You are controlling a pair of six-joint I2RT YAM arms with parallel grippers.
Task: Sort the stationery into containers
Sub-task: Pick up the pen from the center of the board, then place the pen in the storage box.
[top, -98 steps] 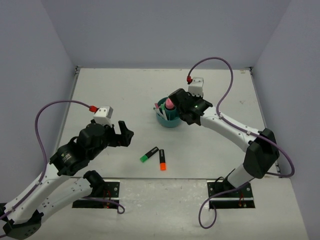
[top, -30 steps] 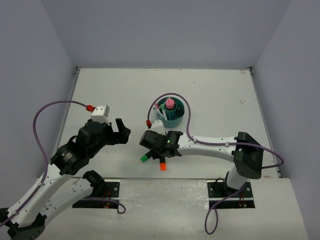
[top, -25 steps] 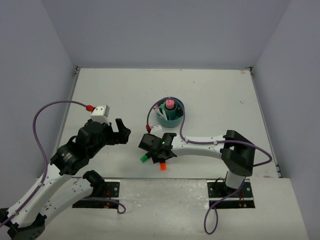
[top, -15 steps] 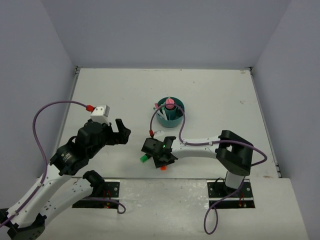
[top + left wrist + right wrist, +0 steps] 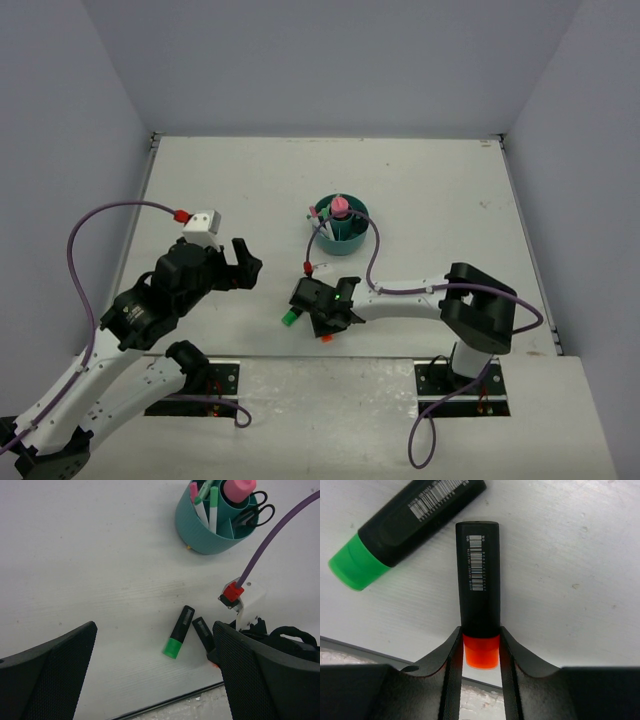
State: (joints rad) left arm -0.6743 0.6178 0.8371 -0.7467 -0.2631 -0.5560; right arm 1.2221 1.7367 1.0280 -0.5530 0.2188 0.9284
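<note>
Done: organizer (image 5: 210, 542) held pens (image 5: 213, 500), scissors (image 5: 257, 514), glue stick (image 5: 239, 487) | Pending: green highlighter (image 5: 405, 525) lay loose | right gripper (image 5: 481, 636) clamped on orange highlighter (image 5: 477, 575) at its cap | left gripper (image 5: 247, 265) was apart, empty

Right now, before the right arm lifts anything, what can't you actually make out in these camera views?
Top external: the right gripper covers most of the orange highlighter; only its cap tip shows.
Right wrist: the fingers flank that cap, but whether they press it cannot be told.
Left wrist: the glue stick is cut off by the top edge.
Top external: pens in the organizer are too small to separate.
</note>
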